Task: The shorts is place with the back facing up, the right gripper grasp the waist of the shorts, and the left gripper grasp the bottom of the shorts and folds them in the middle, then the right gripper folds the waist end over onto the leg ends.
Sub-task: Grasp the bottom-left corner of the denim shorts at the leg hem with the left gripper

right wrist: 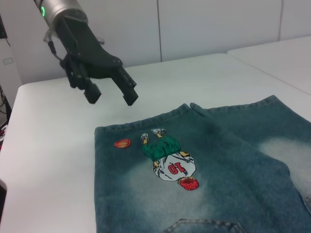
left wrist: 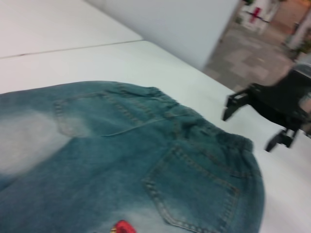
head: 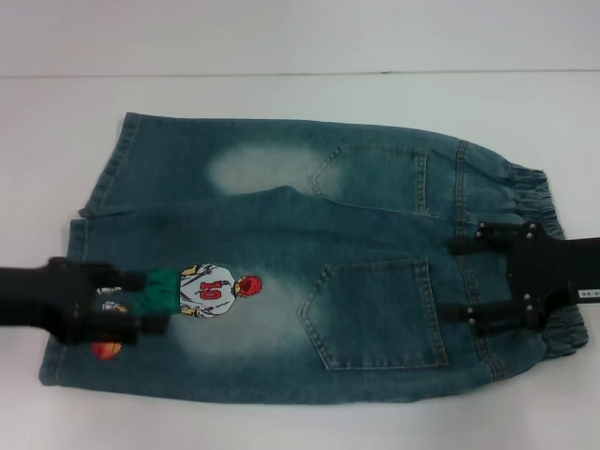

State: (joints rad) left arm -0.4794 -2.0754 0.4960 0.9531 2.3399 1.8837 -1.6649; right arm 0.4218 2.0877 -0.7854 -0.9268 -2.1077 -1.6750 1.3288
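Observation:
The shorts (head: 281, 234) lie flat on the white table, back pockets up, the waist (head: 539, 187) to the right and the leg ends (head: 56, 361) to the left. My left gripper (head: 131, 302) hangs open above the hem of the near leg, over part of the cartoon print (head: 211, 291). The right wrist view shows the left gripper (right wrist: 112, 97) raised off the cloth near the leg ends (right wrist: 141, 121). My right gripper (head: 461, 279) is open over the near half of the waist. In the left wrist view the right gripper (left wrist: 250, 126) hovers just beyond the waist (left wrist: 228, 141), clear of it.
The white table (head: 281, 103) extends around the shorts, with a seam line running across it at the back. A pale wall panel (left wrist: 170, 24) stands behind. The table's edge (left wrist: 218, 82) drops to a tiled floor on the right gripper's side.

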